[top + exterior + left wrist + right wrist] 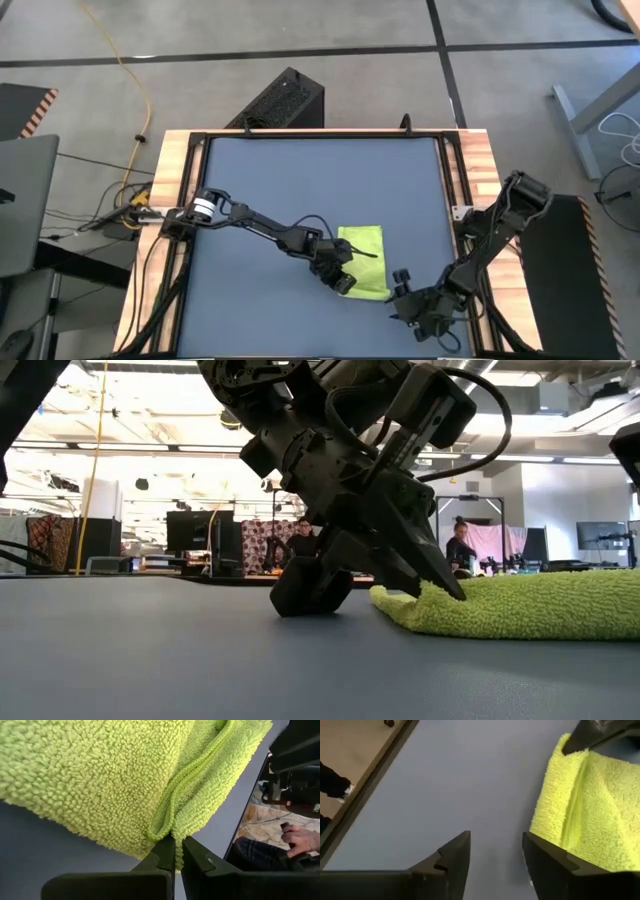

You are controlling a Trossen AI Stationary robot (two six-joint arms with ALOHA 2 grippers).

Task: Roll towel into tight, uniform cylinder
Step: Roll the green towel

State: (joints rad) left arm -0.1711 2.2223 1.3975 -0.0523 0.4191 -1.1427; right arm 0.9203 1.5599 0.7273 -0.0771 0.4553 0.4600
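Both arms are dark, near-black, built of slim jointed links. The left arm [255,222] carries a pale silver-white ring close to its base, and a thin black cable arcs loosely above its forearm toward the wrist. The right arm [485,245] is bulkier at its elbow joint, with blocky matte housings. The left hand [175,851] ends in two flat, wedge-shaped black fingers with plain, smooth faces tapering to blunt tips; seen from the low camera its body is a cluster of angular black housings with a thick looping black cable above. The right hand [495,855] has two similar black fingers with angled, chamfered tips and a small stepped notch on one inner edge.
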